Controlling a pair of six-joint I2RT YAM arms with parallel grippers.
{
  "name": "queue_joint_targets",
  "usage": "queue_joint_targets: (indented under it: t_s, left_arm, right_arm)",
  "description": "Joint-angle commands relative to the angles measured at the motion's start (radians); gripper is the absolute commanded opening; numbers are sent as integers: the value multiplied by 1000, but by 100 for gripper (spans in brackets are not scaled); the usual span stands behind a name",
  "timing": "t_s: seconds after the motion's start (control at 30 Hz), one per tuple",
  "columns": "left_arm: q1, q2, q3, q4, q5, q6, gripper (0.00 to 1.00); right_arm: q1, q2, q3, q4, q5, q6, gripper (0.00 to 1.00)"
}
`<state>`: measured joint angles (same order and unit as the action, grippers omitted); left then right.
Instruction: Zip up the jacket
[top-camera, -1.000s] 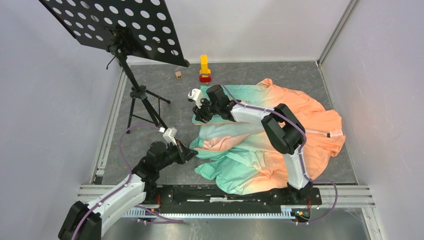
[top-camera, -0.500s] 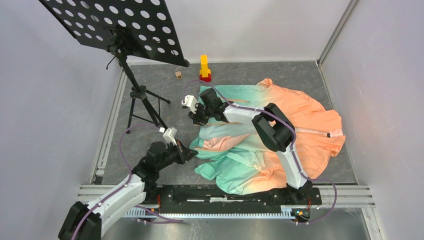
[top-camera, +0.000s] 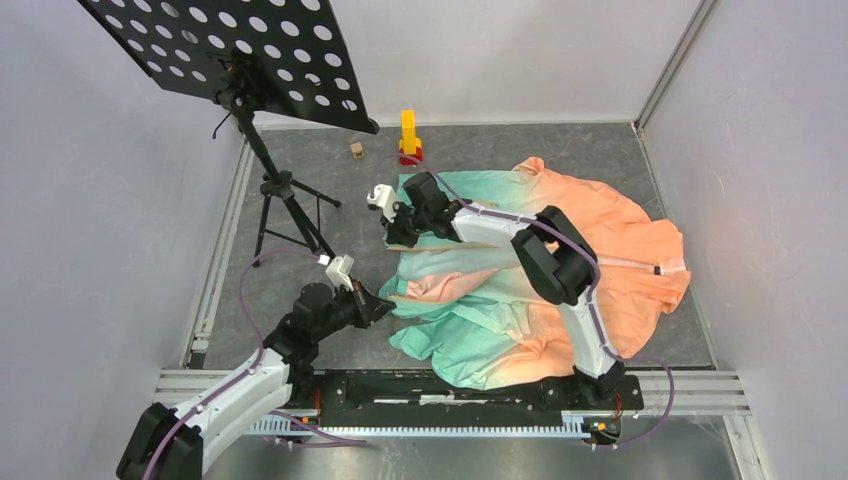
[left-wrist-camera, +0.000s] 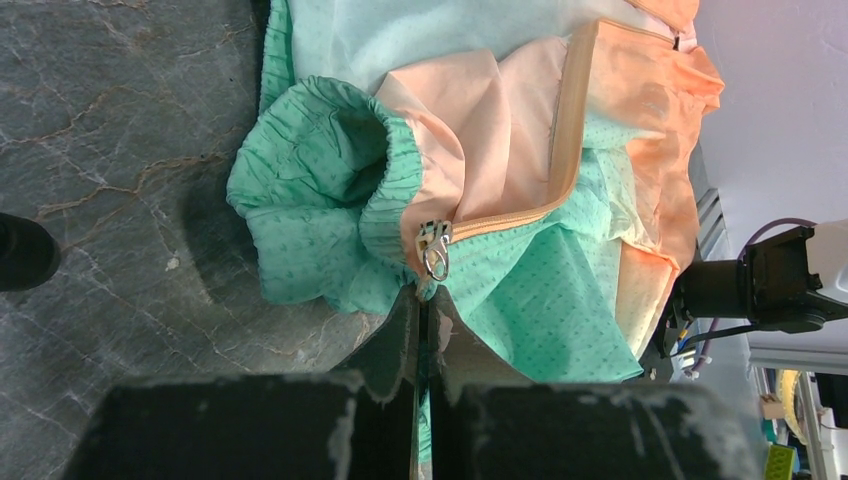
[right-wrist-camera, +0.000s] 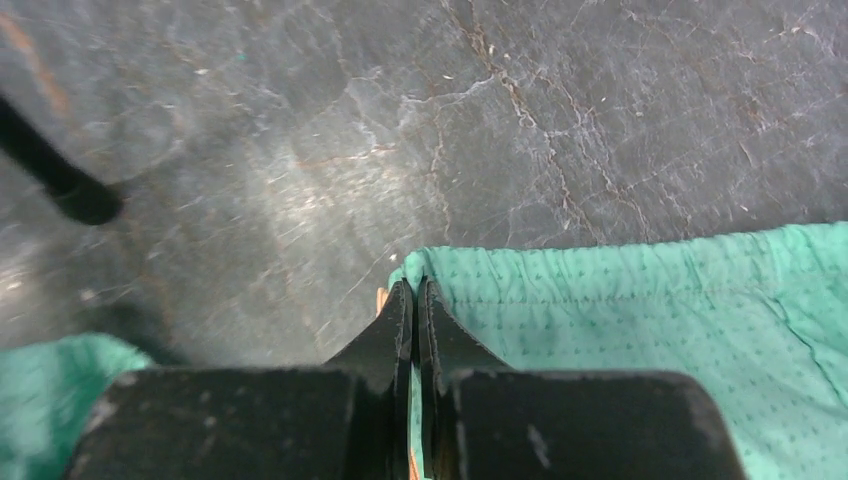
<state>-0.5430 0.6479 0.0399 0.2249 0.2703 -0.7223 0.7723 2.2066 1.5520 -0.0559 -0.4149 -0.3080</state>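
On the table (top-camera: 310, 180) the jacket (top-camera: 630, 235) lies spread and rumpled, front open, zipper (left-wrist-camera: 563, 130) not run up. My left pincer (left-wrist-camera: 422, 300) is clamped on green hem just under the slider (left-wrist-camera: 435, 250). My right pincer (right-wrist-camera: 412, 290) is pinched on the far hem corner. I judge the hold set and all the zipping left.

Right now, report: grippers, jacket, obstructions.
Left gripper shut on hem of mint-to-peach fabric jacket, beside silver zipper slider. Right gripper shut on far green edge. Zipper undone. Black tripod stand left of jacket.
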Motion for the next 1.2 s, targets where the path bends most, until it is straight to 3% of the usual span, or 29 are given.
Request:
queue_joint_targets:
  t_s: [0.0,0.27,0.63,0.87,1.17]
  left_arm:
    - [0,1,25,61,-25,19,2]
    - [-1,44,-10,267,-74,88,2]
    - [-1,132,-20,477,30,291,2]
    - [-2,203,-35,573,162,336,2]
    - [-3,235,-29,602,201,346,2]
  right_arm:
    - [-39,-163,-36,2,-141,65,0]
    - [-105,-338,-263,49,-350,183,0]
    - [-96,-601,-709,602,-396,306,0]
    - [-92,-697,-811,674,-371,247,1]
    - [-59,-684,-820,673,-374,194,0]
